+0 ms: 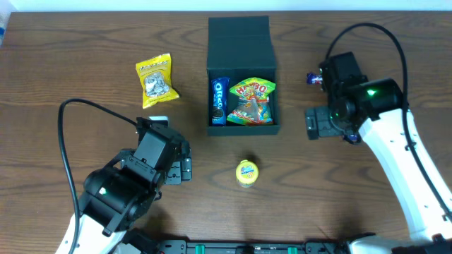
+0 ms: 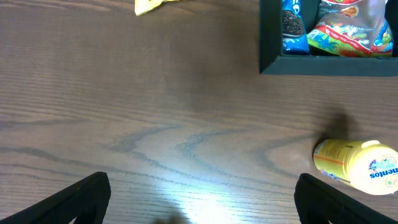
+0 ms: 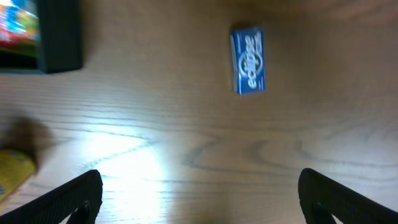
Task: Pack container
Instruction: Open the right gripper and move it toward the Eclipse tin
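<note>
Dark wood-grain tabletop [image 1: 63, 63], with packing partly complete. Nearest the arms, the left claw [image 2: 205, 202] hovers over bare wood, its jaws spread wide and holding nothing. Just beyond it sits a small yellow Mentos tub [image 1: 246, 173], smooth, rigid and rounded, not yet packed. The right claw [image 3: 199, 199], likewise wide and empty, hangs to the right of the container [image 1: 244, 129]. This is a matte teal-black square box of stiff card, standing at mid-table with its hinged flap lid [image 1: 240, 41] laid back on the far side. Inside, a glossy blue Oreo pack [image 1: 219, 101] lies along the left wall beside a crinkled, brightly printed Haribo bag [image 1: 253, 101]. Outside, a creased yellow foil snack bag [image 1: 155, 81] lies well to the left of the box, and a flat blue Eclipse gum pack [image 3: 249, 60] lies to its right. Judged remaining: four loose items to load, then the lid to close.
</note>
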### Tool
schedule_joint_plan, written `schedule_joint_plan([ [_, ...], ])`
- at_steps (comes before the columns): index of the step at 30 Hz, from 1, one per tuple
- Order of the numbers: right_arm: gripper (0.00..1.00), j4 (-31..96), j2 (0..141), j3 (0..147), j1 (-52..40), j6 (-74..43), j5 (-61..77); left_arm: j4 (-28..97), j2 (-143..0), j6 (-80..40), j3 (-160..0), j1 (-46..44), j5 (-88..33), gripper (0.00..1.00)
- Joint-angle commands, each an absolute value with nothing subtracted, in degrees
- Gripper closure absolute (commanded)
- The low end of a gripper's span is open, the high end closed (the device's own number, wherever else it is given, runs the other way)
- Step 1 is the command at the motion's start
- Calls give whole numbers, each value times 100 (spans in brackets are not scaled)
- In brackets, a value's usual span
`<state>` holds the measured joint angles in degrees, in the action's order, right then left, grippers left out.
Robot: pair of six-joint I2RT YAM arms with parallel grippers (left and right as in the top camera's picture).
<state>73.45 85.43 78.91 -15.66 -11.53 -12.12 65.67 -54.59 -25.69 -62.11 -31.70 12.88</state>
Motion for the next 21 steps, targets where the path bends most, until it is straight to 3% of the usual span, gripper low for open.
schedule_joint_plan([
  [1,1,7301,8458,7677,-1347,-1219,-1125,6582,-5448,-2615,-6202,-3151,1391,5],
  [15,1,7070,8458,7520,-1278,-1212,-864,6582,-5448,-2615,-6202,-3151,1391,5],
  [21,1,6847,8466,7489,-690,-1017,-1070,6582,-5448,-2615,-6202,-3151,1391,5],
])
